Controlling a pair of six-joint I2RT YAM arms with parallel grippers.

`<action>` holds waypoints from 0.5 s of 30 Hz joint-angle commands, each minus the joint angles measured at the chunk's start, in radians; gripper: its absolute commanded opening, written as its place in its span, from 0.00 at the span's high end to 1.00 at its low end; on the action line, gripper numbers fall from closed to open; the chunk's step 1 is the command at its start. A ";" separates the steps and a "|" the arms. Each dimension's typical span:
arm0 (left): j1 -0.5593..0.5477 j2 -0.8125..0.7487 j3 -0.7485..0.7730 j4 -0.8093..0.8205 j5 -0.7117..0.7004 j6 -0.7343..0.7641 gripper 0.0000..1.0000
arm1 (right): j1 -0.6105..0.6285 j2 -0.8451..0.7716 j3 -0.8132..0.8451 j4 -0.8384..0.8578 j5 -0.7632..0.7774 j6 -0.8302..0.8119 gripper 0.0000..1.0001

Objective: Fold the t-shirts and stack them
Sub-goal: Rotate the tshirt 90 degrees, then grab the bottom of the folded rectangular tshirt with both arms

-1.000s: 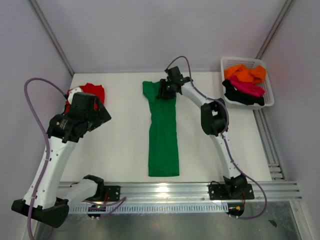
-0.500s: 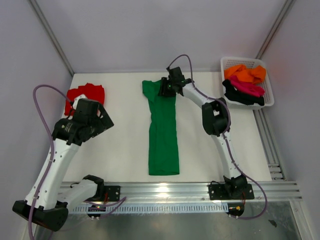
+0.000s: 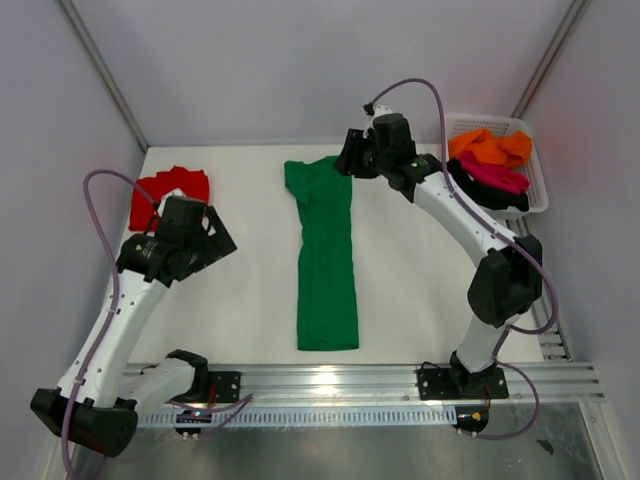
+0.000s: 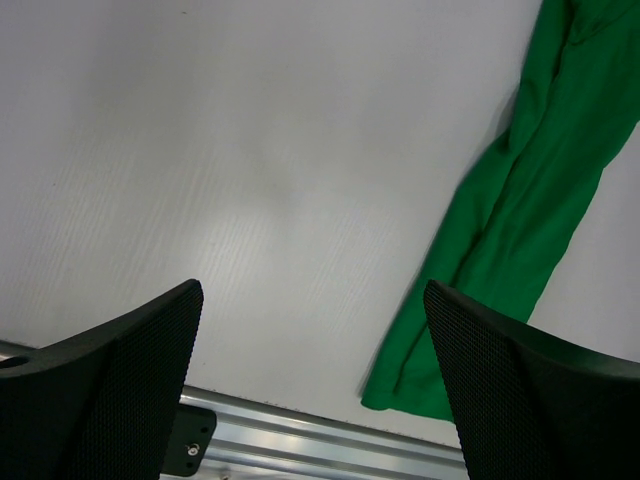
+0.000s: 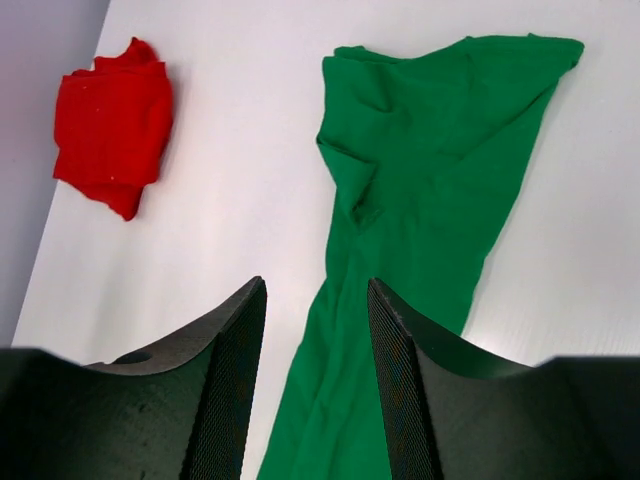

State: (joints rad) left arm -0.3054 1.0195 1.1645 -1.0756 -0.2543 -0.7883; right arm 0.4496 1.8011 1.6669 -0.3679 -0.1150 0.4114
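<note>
From above, the fingers of both hands are hard to make out against their dark wrists; the left arm covers the near edge of the red shirt (image 3: 165, 188), and the right arm crosses the basket's (image 3: 480, 118) near-left corner and part of the black shirt (image 3: 490, 198); in the left wrist view the green shirt (image 3: 325, 260) is cut off at the right edge.

The left hand (image 4: 312, 295) has its fingers wide apart, holding nothing, with bare desk (image 3: 240, 300) showing between them; it hangs over the left half of the desk, apart from both the red and the green shirt. The right hand (image 5: 315, 285) has its fingers partly apart with nothing gripped; it hovers by the far right corner of the green shirt, and it is not touching the cloth.

The green shirt lies in the middle of the desk, folded lengthwise into a long strip that runs from the far edge towards the rail (image 3: 330, 380); its far end is wider and rumpled. The red shirt sits bunched at the far left. The white basket stands at the far right corner; the orange shirt (image 3: 490, 148) lies at its far side, the magenta shirt (image 3: 495, 178) across the middle, and the black one under it.
</note>
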 commanded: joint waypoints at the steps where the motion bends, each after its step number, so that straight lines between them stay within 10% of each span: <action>1: 0.002 0.019 0.001 0.078 0.043 -0.015 0.06 | 0.018 -0.002 -0.152 -0.046 0.021 0.026 0.50; 15: 0.000 0.054 -0.104 0.132 0.182 -0.022 0.07 | 0.155 -0.370 -0.749 -0.008 -0.063 0.093 0.50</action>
State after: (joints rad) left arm -0.3054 1.0611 1.0882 -0.9859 -0.1307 -0.8047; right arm 0.6064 1.5894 1.0103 -0.4339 -0.1490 0.4709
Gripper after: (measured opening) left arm 0.938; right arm 0.497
